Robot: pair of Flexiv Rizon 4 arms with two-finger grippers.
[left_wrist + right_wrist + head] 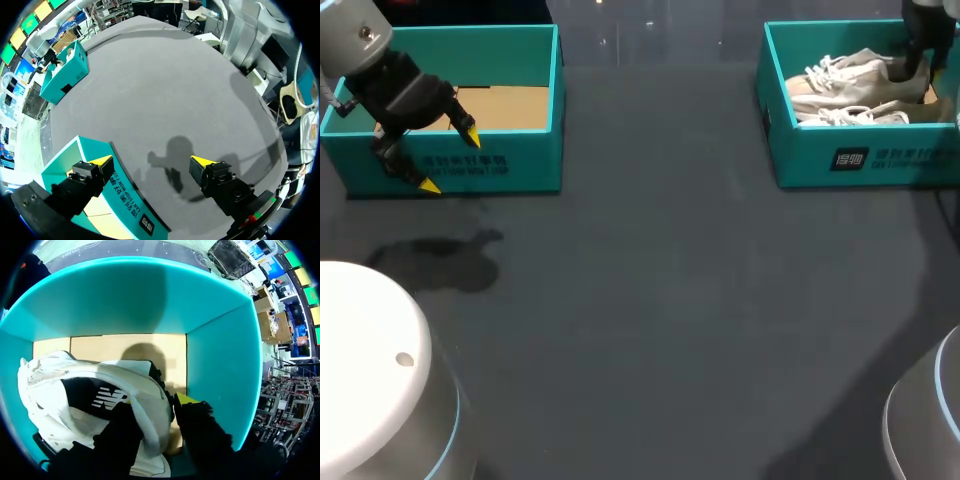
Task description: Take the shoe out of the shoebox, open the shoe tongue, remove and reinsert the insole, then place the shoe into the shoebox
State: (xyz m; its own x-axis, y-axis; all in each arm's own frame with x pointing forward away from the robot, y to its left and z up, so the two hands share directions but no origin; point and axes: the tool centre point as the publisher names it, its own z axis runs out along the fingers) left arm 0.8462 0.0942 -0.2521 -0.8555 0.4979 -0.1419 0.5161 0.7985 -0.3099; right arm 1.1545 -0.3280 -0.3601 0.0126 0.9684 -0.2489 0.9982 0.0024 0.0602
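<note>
Shoe [100,390], white with dark lining, lies inside teal shoebox [130,300].

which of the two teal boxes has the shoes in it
The right-hand box: white shoes lie inside it. The left-hand box, by the left gripper, shows only its bare cardboard floor.

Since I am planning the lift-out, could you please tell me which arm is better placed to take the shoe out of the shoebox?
Right. The right end effector is inside the shoebox, opening at the shoe. The left end effector hangs open at the other, empty box.
</note>
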